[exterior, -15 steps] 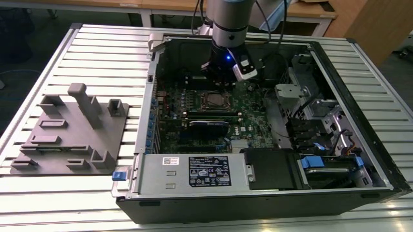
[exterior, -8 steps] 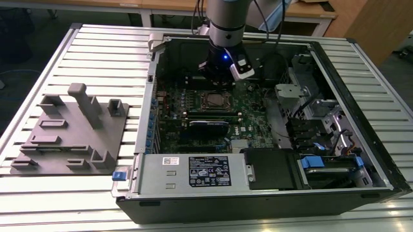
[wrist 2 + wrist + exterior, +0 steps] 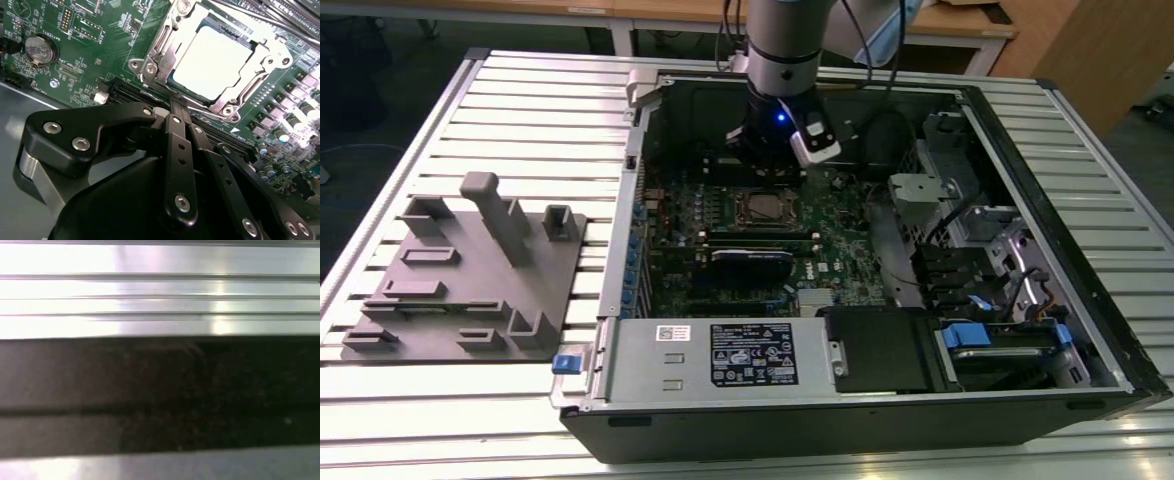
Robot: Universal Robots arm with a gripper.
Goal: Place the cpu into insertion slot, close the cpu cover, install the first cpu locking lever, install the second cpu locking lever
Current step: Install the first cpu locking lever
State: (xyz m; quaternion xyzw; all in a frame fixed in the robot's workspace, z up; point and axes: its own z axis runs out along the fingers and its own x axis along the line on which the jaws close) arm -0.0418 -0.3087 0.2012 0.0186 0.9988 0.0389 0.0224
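second wrist view showed the cpu [image 3: 215, 62] seated in the insertion slot [image 3: 172, 80], the cpu cover [image 3: 165, 42] lying around it. the gripper [image 3: 177, 105], fingers pressed together, touched the socket's near edge on the green motherboard [image 3: 100, 30].

Above the small square insertion slot [image 3: 758, 208] on the green circuit board the space lies open from overhead. The black gripper [image 3: 175, 107] crowds its far edge. The open black computer case's walls [image 3: 1067, 250] fence it in, and a grey metal drive cage [image 3: 921, 195] stands on the exterior view's right.
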